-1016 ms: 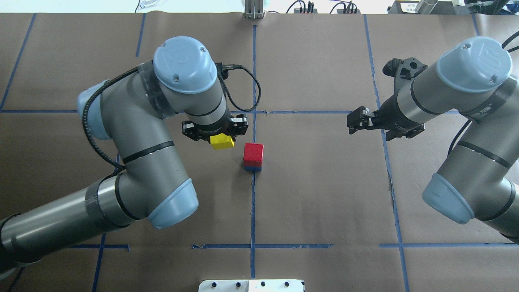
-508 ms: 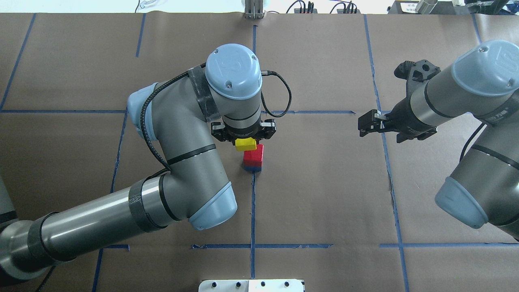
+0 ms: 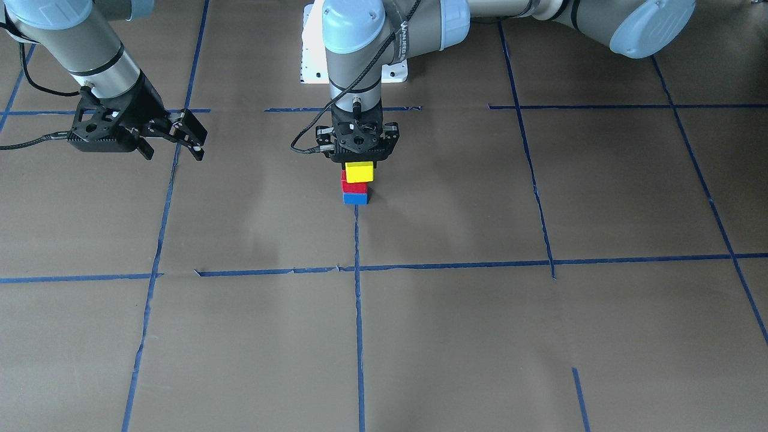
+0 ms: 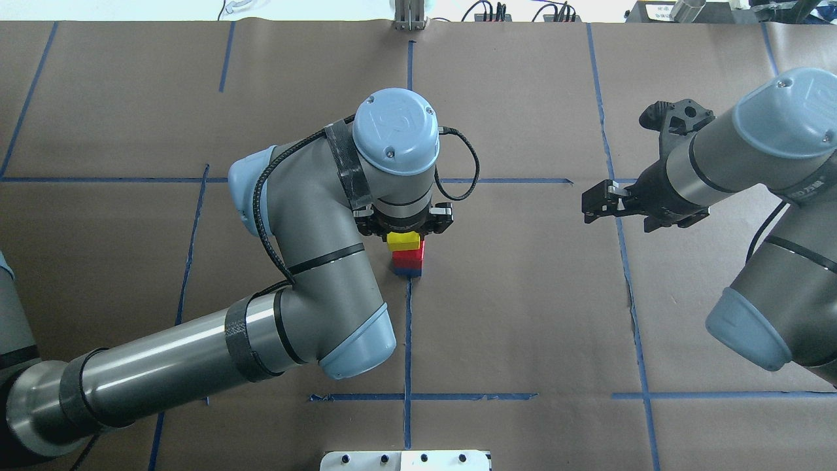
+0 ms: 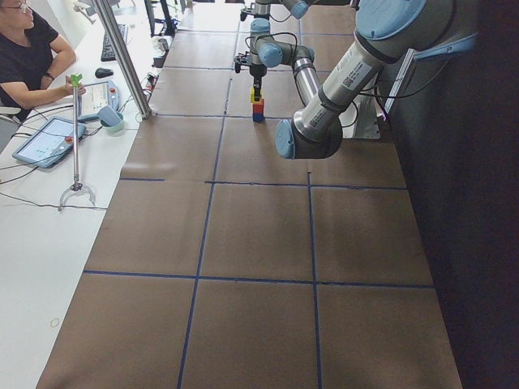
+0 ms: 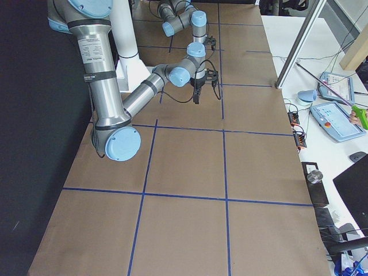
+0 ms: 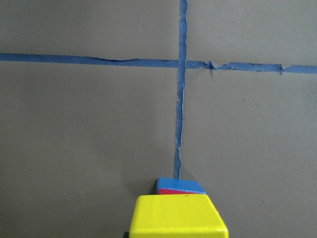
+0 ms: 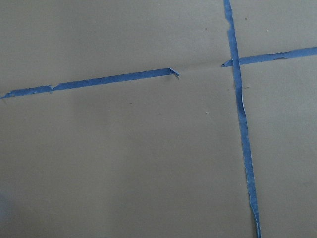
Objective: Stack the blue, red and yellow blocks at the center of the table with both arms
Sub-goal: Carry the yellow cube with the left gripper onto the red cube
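Note:
At the table's (image 4: pixel 523 314) centre, on a blue tape line, the red block (image 4: pixel 413 258) sits on the blue block (image 4: pixel 407 271). My left gripper (image 4: pixel 404 232) points straight down over this stack, shut on the yellow block (image 4: pixel 403 241). In the front-facing view the yellow block (image 3: pixel 359 172) overlaps the top of the red block (image 3: pixel 353 186), slightly offset; I cannot tell whether they touch. The blue block (image 3: pixel 355 198) rests on the paper. My right gripper (image 4: pixel 596 204) hovers off to the right, open and empty, also seen as the right gripper (image 3: pixel 192 139).
The white pedestal base (image 4: pixel 405 460) sits at the near table edge. Beyond the far edge a person (image 5: pixel 28 57) sits at a side table with tablets (image 5: pixel 49 139) and a metal post (image 5: pixel 122 57). Brown paper surrounds the stack.
My left arm swung right, carrying the yellow block from left of the stack to directly over the red block. My right arm drew back slightly to the right.

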Robot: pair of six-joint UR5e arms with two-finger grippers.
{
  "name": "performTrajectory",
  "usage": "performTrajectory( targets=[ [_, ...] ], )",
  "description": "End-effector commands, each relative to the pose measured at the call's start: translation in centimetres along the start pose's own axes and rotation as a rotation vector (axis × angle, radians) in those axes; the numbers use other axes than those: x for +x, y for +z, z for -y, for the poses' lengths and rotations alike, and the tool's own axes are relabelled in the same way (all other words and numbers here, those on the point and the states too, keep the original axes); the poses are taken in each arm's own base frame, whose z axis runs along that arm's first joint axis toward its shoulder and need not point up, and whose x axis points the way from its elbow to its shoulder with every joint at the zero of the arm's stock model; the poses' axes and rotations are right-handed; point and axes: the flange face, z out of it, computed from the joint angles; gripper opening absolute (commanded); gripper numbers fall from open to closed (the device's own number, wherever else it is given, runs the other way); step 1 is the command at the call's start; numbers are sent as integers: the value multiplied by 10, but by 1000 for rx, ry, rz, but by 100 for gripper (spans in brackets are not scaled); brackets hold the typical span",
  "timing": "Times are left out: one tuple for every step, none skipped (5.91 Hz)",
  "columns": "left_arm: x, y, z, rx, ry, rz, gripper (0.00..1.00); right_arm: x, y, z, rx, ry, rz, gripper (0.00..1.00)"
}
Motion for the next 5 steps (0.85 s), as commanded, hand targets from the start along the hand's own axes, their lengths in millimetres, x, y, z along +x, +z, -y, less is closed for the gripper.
performTrajectory(
  targets=[
    [1,1,-2,-2,55,0,3,-1,0,0,0,-1,1,100],
    [3,0,-2,-2,61,-1,3,-1,0,0,0,-1,1,100],
    [4,1,-5,-5,64,-2,3,-1,0,-1,-1,-2,1,100],
    [5,1,-7,-7,67,-3,3,-2,0,-1,0,-3,2,100],
    [6,2,-9,-9,69,-3,3,-1,0,-1,-1,-2,1,100]
  ],
)
